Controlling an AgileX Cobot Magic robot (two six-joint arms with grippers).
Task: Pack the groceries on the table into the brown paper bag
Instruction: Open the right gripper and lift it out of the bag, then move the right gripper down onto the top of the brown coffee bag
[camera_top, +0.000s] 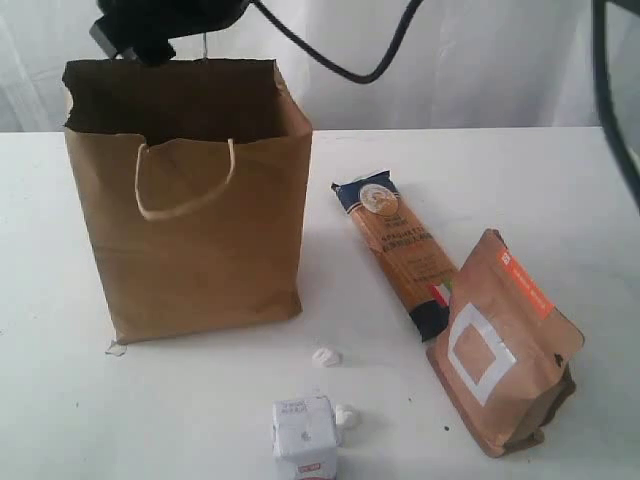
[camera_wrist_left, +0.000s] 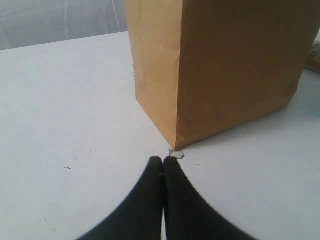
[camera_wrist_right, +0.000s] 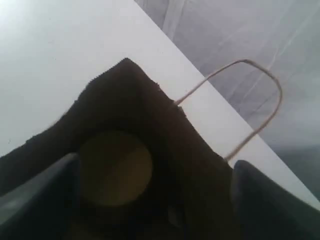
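The brown paper bag stands open on the white table. My right arm hangs over its mouth. In the right wrist view my right gripper is open, its fingers spread wide over the dark inside of the bag, where the jar's olive lid lies below. On the table lie the spaghetti packet, the brown orange-labelled pouch and the white carton. My left gripper is shut and empty, held up above the table just in front of the bag's bottom corner.
Two tiny white lumps lie between the bag and the carton. A scrap of clear tape sticks out at the bag's corner. One cord handle arches over the bag's rim. A black cable hangs behind.
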